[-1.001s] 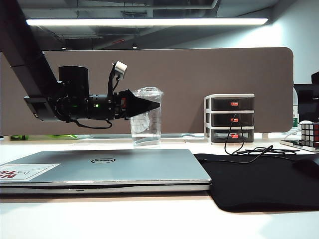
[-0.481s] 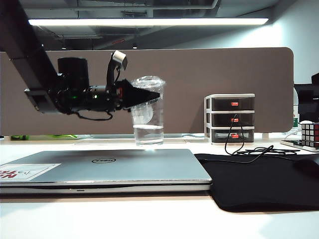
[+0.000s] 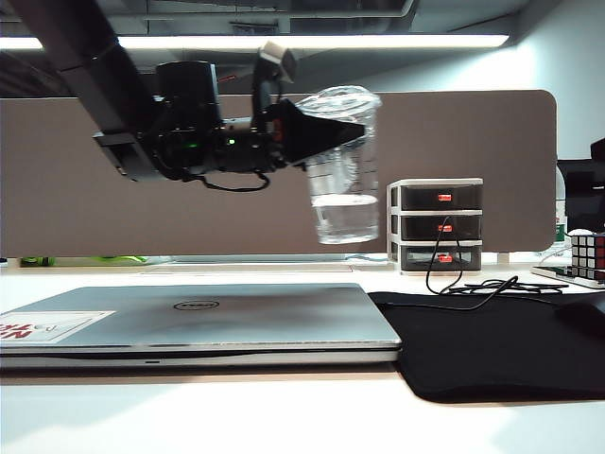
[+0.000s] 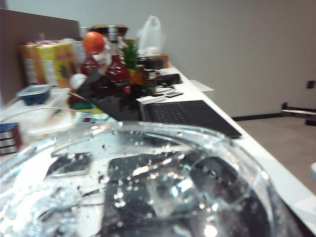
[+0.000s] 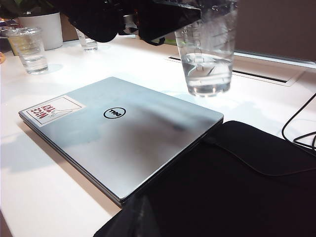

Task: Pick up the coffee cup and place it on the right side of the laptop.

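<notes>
The white desk (image 3: 284,416) is stretching across the exterior view, with a brown partition (image 3: 454,142) standing behind it. The closed silver Dell laptop (image 3: 198,322) is lying flat on the desk, a white-and-red sticker (image 3: 47,326) sitting at its near left corner. A black mat (image 3: 492,345) is lying just beside the laptop's right edge, with a black cable (image 3: 463,284) trailing onto it. A grey three-drawer organiser (image 3: 440,225) is standing at the back, and a Rubik's cube (image 3: 588,255) is showing at the far right.

The left gripper (image 3: 326,137) is reaching in level from the left arm (image 3: 104,76), its dark fingers (image 3: 317,132) clamping the upper part of the coffee cup (image 3: 345,170). The cup is hanging in the air, tilted slightly, clear of the desk, above the laptop's back right corner, with water filling its lower part. In the left wrist view its domed lid (image 4: 143,182) is filling the foreground.

The right gripper's jaws are standing shut.
</notes>
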`<action>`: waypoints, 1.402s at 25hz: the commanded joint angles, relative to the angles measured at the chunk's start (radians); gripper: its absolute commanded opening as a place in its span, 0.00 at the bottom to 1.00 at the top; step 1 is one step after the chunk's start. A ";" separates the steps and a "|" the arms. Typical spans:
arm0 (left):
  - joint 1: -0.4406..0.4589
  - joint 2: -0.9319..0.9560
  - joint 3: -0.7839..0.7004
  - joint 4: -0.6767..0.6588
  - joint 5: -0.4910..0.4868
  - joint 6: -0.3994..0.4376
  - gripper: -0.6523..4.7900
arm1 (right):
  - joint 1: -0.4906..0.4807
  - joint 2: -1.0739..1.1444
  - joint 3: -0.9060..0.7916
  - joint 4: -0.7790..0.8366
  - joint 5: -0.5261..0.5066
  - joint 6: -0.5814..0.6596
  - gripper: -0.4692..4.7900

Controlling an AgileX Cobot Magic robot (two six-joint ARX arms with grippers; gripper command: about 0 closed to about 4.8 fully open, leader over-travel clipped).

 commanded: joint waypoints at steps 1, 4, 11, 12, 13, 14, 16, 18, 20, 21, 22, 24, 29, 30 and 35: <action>-0.062 -0.007 0.003 0.018 0.008 -0.018 0.74 | 0.000 -0.002 -0.006 0.010 -0.002 -0.004 0.09; -0.117 -0.007 0.003 0.018 0.009 -0.018 0.65 | 0.000 -0.002 -0.006 0.010 -0.002 -0.003 0.09; -0.191 -0.006 0.002 0.007 -0.011 -0.014 0.65 | 0.000 -0.002 -0.006 0.010 -0.002 -0.003 0.09; -0.196 -0.005 0.002 -0.004 -0.011 -0.013 0.65 | 0.000 -0.002 -0.006 0.009 -0.002 -0.003 0.09; -0.201 -0.005 0.000 -0.037 -0.016 0.009 0.65 | 0.000 -0.002 -0.006 0.009 -0.002 -0.003 0.09; -0.202 -0.005 -0.004 -0.068 -0.018 0.039 0.65 | 0.000 -0.002 -0.006 0.009 -0.002 -0.003 0.09; -0.209 -0.005 -0.024 -0.140 -0.040 0.121 0.65 | 0.000 -0.002 -0.006 0.009 -0.002 -0.004 0.09; -0.222 -0.005 -0.060 -0.171 -0.062 0.196 0.68 | 0.000 -0.002 -0.006 0.002 -0.002 -0.004 0.09; -0.235 -0.005 -0.098 -0.168 -0.082 0.270 0.69 | 0.000 -0.002 -0.006 -0.013 -0.002 -0.005 0.09; -0.241 -0.003 -0.109 -0.169 -0.087 0.303 0.69 | 0.000 -0.002 -0.006 -0.015 -0.002 -0.005 0.09; -0.246 0.000 -0.117 -0.166 -0.086 0.323 0.69 | 0.000 -0.002 -0.006 -0.014 -0.002 -0.005 0.09; -0.262 0.010 -0.121 -0.159 -0.091 0.343 0.69 | 0.000 -0.002 -0.006 -0.013 -0.002 -0.008 0.09; -0.278 0.040 -0.118 -0.090 -0.142 0.351 0.69 | 0.000 -0.002 -0.006 -0.013 -0.002 -0.008 0.09; -0.278 0.046 -0.118 -0.084 -0.152 0.354 0.69 | 0.000 -0.002 -0.006 -0.013 -0.002 -0.008 0.09; -0.278 0.069 -0.116 -0.068 -0.172 0.358 0.69 | 0.000 -0.002 -0.006 -0.013 -0.002 -0.008 0.09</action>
